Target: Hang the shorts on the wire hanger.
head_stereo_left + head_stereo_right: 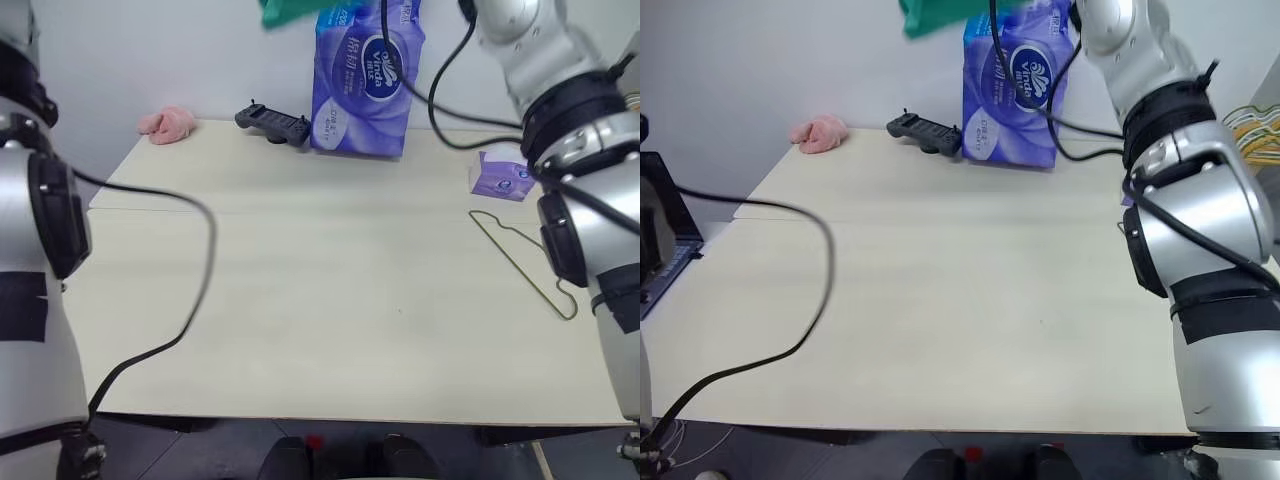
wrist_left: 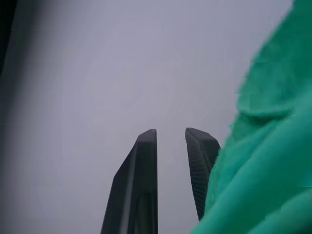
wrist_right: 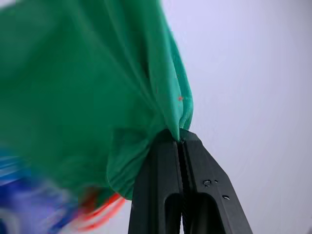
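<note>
The pale worktop (image 1: 330, 310) carries a tall purple tissue pack (image 1: 366, 85) at its far edge, with a black controller (image 1: 272, 122) beside it, a pink fluffy cloth (image 1: 168, 124) at the far left corner and a small purple packet (image 1: 503, 174) on the right. The teal-green shorts (image 3: 92, 92), bunched, orange drawstring dangling, hang high above the pack, pinched in the right gripper (image 3: 181, 141), fingers shut. The left gripper (image 2: 170, 139) stands slightly apart, empty, beside the shorts. The wire hanger (image 1: 520, 262) lies flat near the right edge.
</note>
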You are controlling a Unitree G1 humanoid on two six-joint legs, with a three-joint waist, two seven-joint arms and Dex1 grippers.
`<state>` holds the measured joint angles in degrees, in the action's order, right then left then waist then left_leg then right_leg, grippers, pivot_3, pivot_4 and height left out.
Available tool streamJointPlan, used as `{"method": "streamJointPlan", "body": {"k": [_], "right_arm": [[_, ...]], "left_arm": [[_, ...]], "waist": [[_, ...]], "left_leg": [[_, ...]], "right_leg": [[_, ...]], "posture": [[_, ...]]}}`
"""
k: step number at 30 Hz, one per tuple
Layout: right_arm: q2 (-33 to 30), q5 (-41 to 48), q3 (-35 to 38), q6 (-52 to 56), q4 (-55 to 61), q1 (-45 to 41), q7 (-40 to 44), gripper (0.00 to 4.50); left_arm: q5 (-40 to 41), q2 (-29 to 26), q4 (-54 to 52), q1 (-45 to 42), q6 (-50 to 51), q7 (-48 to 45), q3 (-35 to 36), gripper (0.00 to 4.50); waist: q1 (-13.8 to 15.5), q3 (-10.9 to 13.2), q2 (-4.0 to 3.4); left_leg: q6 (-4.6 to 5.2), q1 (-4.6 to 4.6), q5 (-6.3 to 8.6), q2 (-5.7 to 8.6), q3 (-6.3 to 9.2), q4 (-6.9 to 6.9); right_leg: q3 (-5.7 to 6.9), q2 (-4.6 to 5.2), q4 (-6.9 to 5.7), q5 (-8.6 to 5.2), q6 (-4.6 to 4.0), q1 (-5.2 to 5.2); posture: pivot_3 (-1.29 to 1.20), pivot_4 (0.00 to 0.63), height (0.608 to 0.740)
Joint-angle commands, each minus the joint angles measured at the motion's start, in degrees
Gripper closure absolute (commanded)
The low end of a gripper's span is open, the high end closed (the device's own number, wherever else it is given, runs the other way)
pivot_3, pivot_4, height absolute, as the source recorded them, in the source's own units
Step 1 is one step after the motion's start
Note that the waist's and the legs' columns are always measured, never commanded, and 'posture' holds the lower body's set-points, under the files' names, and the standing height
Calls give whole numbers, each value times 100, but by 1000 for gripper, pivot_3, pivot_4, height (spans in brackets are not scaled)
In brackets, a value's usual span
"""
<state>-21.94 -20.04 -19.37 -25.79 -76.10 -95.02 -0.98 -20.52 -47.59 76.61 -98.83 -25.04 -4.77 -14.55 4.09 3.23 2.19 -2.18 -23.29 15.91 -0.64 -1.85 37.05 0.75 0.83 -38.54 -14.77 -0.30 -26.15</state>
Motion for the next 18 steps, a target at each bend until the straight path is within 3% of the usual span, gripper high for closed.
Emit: {"method": "streamJointPlan", "body": {"k": [1,3,4,7,10,15,18], "right_arm": [[170,275,231,-455,91,700,1216,4500],[249,447,328,-665,246,1123,1972,4500],[317,682,332,-757,526,1679,2814,4500],[308,1130,328,-682,1486,2889,4300,4500],[55,1459,122,384,3487,4416,5309,4500],[-683,1692,-311,2218,6591,6533,6391,4500],[-863,1700,-346,2859,7533,7035,6426,4500]], "left_arm": [[291,-65,92,901,-295,-1953,254,3634],[455,-136,16,1452,-477,-2832,393,3634],[537,-195,-41,1817,-588,-3257,436,3634],[1122,-409,-371,3573,-620,-5516,670,3634],[1674,-670,-1506,5307,-257,-7071,729,3634],[2193,-1185,-3784,7213,1030,-7894,903,3634],[2264,-1384,-4513,7618,1505,-7871,984,3634]], "waist": [[1,2,1],[-8,17,-7],[-7,14,-4],[-77,9,-15],[-98,16,-26],[40,20,-21],[67,33,-49]], "left_leg": [[12,30,-7,0,-3,2],[29,55,-19,2,1,51],[30,40,-18,-7,14,96],[59,100,-10,-19,25,100],[64,172,-7,-51,42,102],[64,147,-6,-100,114,125],[65,189,-5,-96,118,120]], "right_leg": [[2,0,0,0,0,35],[0,-4,-35,4,0,59],[1,-11,-54,7,-7,56],[-12,-24,-53,27,-12,117],[-12,-22,-59,26,-14,189],[26,-16,-61,35,-31,184],[30,-20,-71,29,-39,219]], "posture": [[244,0,740],[247,0,740],[248,12,740],[251,28,740],[252,36,740],[253,47,740],[255,50,740]]}}
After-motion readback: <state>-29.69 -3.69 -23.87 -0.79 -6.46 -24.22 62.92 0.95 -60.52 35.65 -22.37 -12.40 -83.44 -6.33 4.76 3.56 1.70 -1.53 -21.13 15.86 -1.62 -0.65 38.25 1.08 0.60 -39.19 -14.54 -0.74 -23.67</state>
